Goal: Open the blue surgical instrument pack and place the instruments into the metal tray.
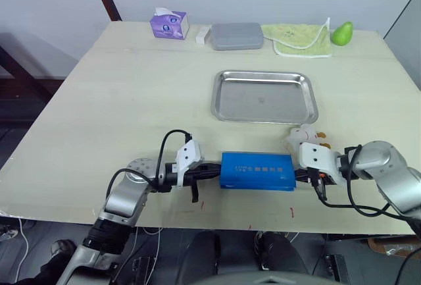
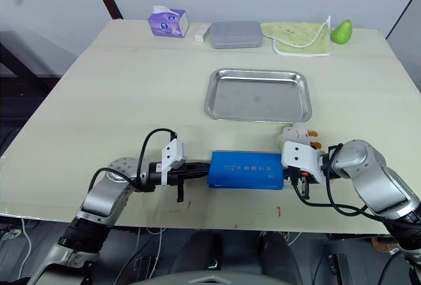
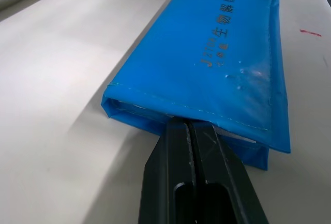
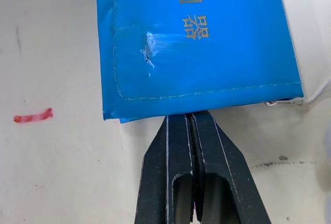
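- Blue surgical instrument pack [image 1: 257, 170]: lies flat and still folded on the near part of the pale table [image 1: 131, 94], long side running left to right, pale print facing up. No instruments out yet.
- Left gripper [image 3: 187, 125]: at the pack's left short end. Wrist view shows the two black fingers pressed together with no gap, tips meeting the folded edge just under the top layer. Whether they pinch a flap or merely butt against it I cannot tell.
- Right gripper [image 4: 189, 116]: at the pack's right short end, fingers likewise pressed together, tips touching the stitched edge. A small metal snap or ring shows at the pack's corner just beside them.
- Metal tray [image 1: 264, 96]: empty, on the table beyond the pack, slightly toward the right, apart from it.
- Far edge of table: purple tissue box [image 1: 169, 24], matte grey case [image 1: 236, 35], green cloth [image 1: 300, 39], green pear-shaped object [image 1: 341, 33]. All well away.
- Step in hand, as I judge it: the very start, finding a hold on the pack's ends for opening.
- Next move calls for: catching the top flap alone, lifting or drawing it back while the other end stays pinned, without sliding the pack off the near table edge.
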